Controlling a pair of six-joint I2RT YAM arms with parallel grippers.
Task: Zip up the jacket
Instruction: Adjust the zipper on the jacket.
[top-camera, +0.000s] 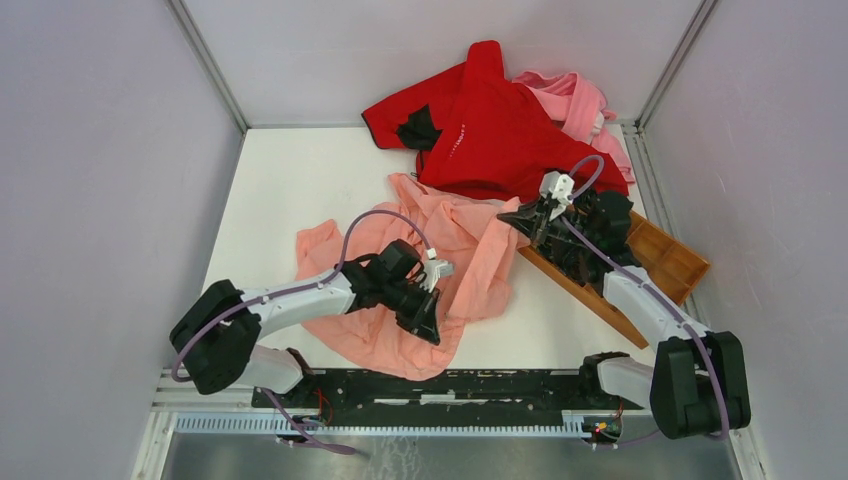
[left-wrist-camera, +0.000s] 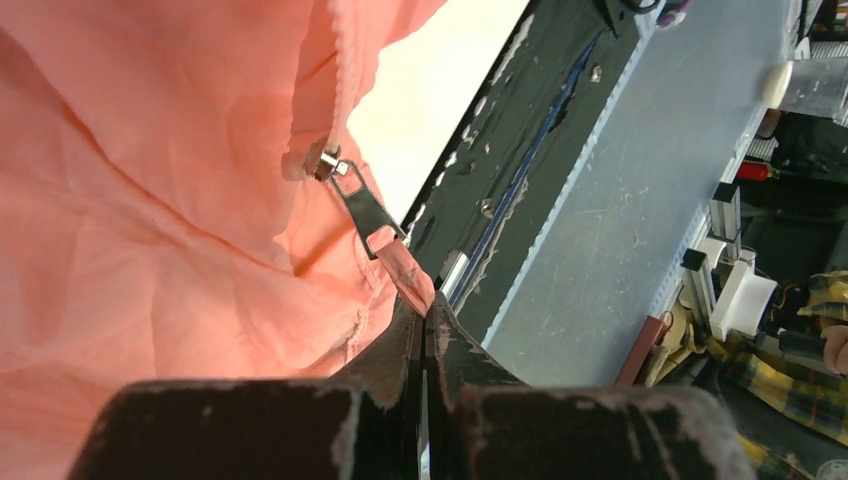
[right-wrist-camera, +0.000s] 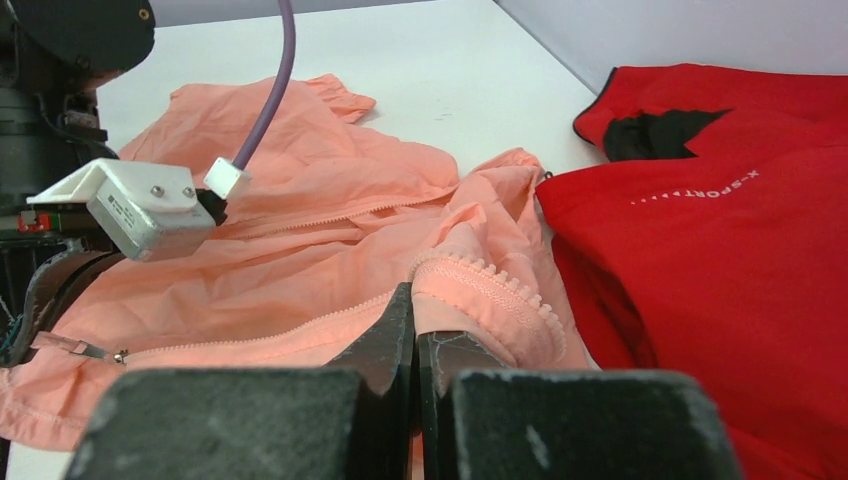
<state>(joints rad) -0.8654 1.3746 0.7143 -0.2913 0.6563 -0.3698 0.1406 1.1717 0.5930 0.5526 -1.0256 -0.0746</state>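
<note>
The salmon-pink jacket (top-camera: 455, 235) lies crumpled in the middle of the white table. My left gripper (top-camera: 428, 312) is over its near hem, shut on the small fabric tab (left-wrist-camera: 412, 283) that hangs from the metal zipper pull (left-wrist-camera: 362, 212). The slider (left-wrist-camera: 322, 162) sits on the jacket's (left-wrist-camera: 150, 200) edge. At the garment's right side my right gripper (top-camera: 520, 217) is shut on a fold of the jacket's (right-wrist-camera: 300, 190) zipper edge (right-wrist-camera: 490, 290), whose teeth curl over the right finger. An open line of zipper teeth (right-wrist-camera: 300, 322) runs leftward toward the left gripper.
A bright red garment (top-camera: 495, 130) with white lettering lies behind the jacket, and a paler pink one (top-camera: 578, 98) lies at the back right. A wooden tray (top-camera: 672, 262) with black items sits under the right arm. The black rail (top-camera: 450, 385) marks the table's near edge.
</note>
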